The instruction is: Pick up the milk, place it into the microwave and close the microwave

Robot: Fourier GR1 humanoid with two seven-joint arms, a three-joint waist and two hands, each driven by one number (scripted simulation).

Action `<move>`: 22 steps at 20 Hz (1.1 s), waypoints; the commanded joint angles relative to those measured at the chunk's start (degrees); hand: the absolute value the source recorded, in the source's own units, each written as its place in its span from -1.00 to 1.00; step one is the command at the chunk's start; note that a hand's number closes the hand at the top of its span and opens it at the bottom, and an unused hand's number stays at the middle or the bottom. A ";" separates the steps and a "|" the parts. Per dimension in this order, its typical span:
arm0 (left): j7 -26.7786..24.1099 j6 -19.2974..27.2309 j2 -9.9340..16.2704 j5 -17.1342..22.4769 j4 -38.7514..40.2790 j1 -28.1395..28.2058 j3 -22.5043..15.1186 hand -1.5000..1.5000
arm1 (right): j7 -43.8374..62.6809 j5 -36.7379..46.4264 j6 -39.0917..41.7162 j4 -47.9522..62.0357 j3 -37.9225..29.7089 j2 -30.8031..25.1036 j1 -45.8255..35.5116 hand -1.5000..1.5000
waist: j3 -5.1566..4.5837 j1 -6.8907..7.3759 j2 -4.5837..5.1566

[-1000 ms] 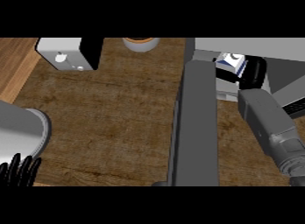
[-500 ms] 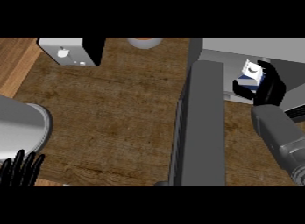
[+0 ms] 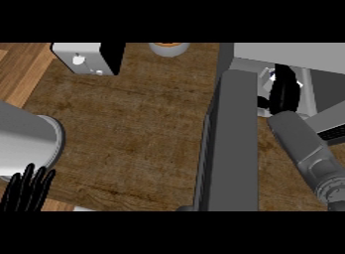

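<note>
Right hand (image 3: 284,94) was wrapped round the milk (image 3: 272,75) inside the microwave (image 3: 315,64), far right of the wooden counter (image 3: 132,124); left hand (image 3: 28,191) rested open, near left.

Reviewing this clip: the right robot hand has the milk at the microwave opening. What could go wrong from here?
1. The right robot hand curls round the milk and hides most of it, so how the carton stands on release is hard to judge; it might tip.
2. The open microwave door stands close beside the right forearm; pulling back could knock it.
3. The left robot hand rests far from the door.
</note>
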 commanded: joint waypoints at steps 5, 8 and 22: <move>-0.66 -0.01 -0.35 -0.28 0.84 -1.46 -0.12 -1.00 | 0.44 1.43 7.11 0.65 1.46 4.04 -2.76 -1.00 | 0.11 -0.31 -0.16; -0.58 0.53 -0.06 -0.98 0.93 -1.54 0.36 -1.00 | -0.13 1.34 10.52 -0.03 1.38 5.20 -4.06 -1.00 | 0.10 -0.54 -0.40; -1.56 -0.98 0.42 -0.63 0.27 1.45 0.85 -1.00 | -14.49 -10.72 29.38 -8.35 -10.14 7.70 4.00 -1.00 | 0.13 -5.34 -1.95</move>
